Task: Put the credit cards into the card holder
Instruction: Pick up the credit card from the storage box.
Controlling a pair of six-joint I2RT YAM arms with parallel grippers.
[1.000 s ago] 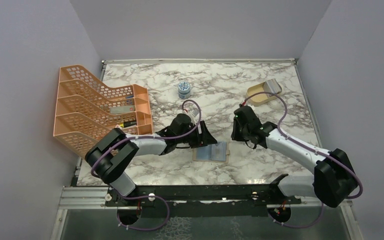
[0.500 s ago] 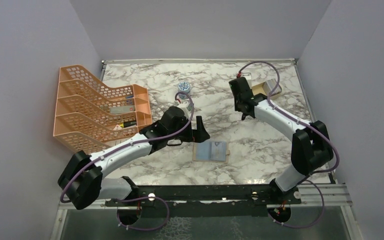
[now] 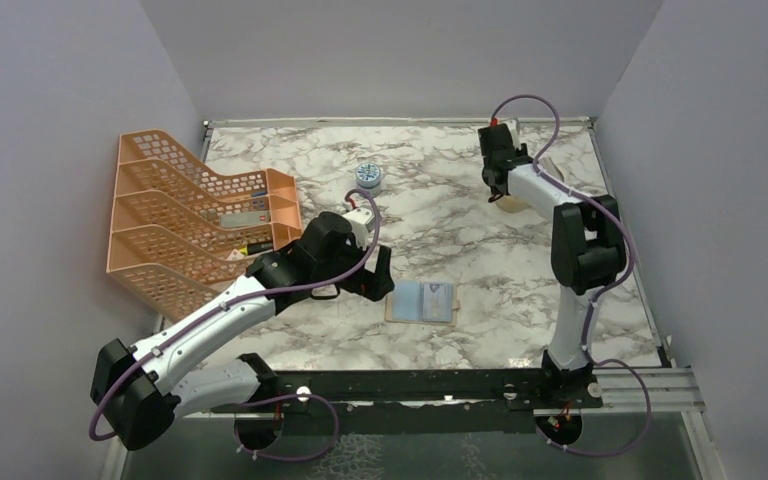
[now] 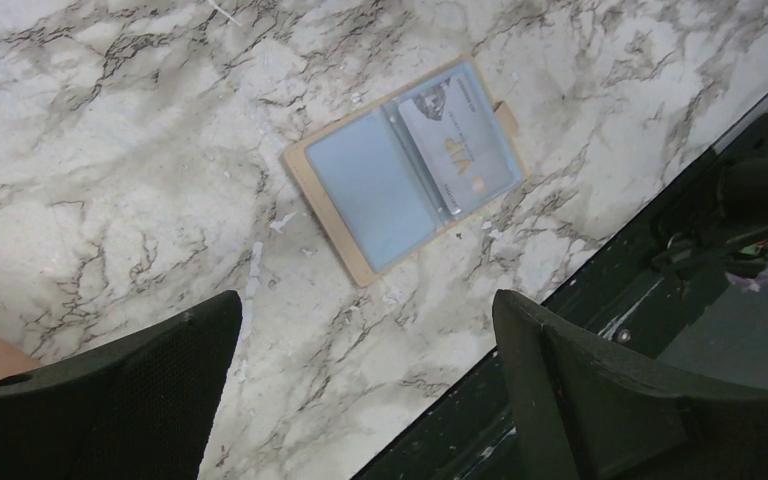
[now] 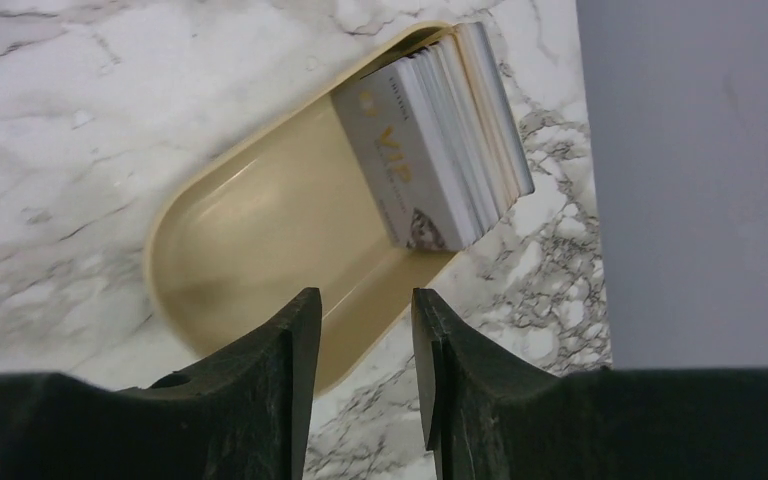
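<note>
The card holder lies open on the marble near the front edge. In the left wrist view it shows pale blue pockets, with one silvery credit card in the right pocket. My left gripper hangs just left of the holder, wide open and empty. A stack of several credit cards leans in the far end of a beige dish. My right gripper hovers above the dish's near rim, jaws a narrow gap apart and empty. In the top view it covers most of the dish.
An orange tiered file rack stands at the left. A small round blue-grey tin sits at the back middle. The grey wall rises close to the right of the dish. A black rail runs along the table's front edge.
My right arm has swung from beside the card holder to the back right, over the dish. My left gripper has drawn back to the left, off the holder.
</note>
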